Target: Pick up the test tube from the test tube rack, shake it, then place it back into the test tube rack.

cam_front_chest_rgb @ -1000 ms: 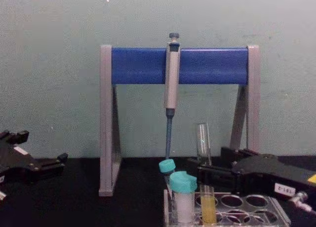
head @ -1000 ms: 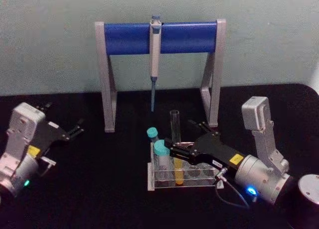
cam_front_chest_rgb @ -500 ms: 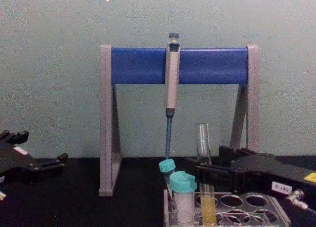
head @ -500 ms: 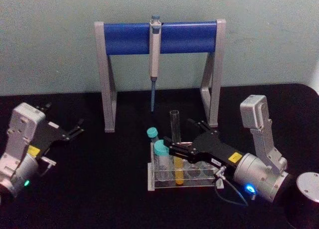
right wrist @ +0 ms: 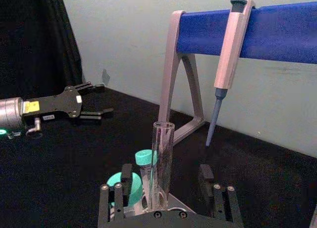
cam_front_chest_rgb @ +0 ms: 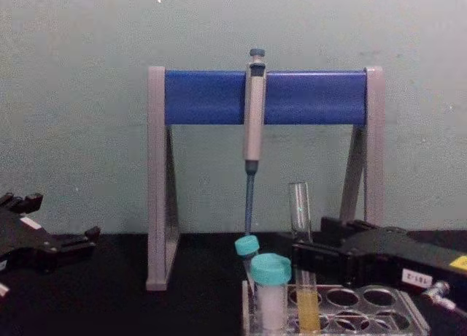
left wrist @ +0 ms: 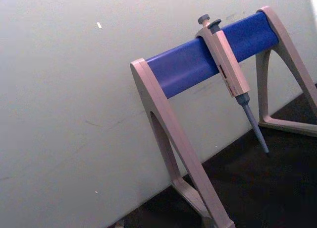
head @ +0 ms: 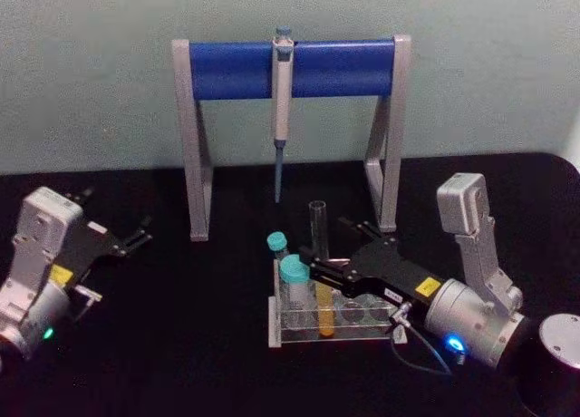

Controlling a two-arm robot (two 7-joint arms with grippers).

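Right gripper (right wrist: pixel 165 172) stood open around tube (head: pixel 316 219), lower centre | tube sat in rack (head: pixel 362 331) | you had lift, shake, return to do | left gripper (head: pixel 140 234) open, left edge

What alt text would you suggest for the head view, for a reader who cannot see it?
The right gripper, open, straddles the upright test tube, which stands in the test tube rack on a black table with yellow liquid in its lower part. Behind, a pipette hangs from a blue-barred stand; the left gripper sits idle at far left.

Test tube (head: pixel 316 225) in test tube rack (head: pixel 362 319), before pipette stand (head: pixel 236 70)
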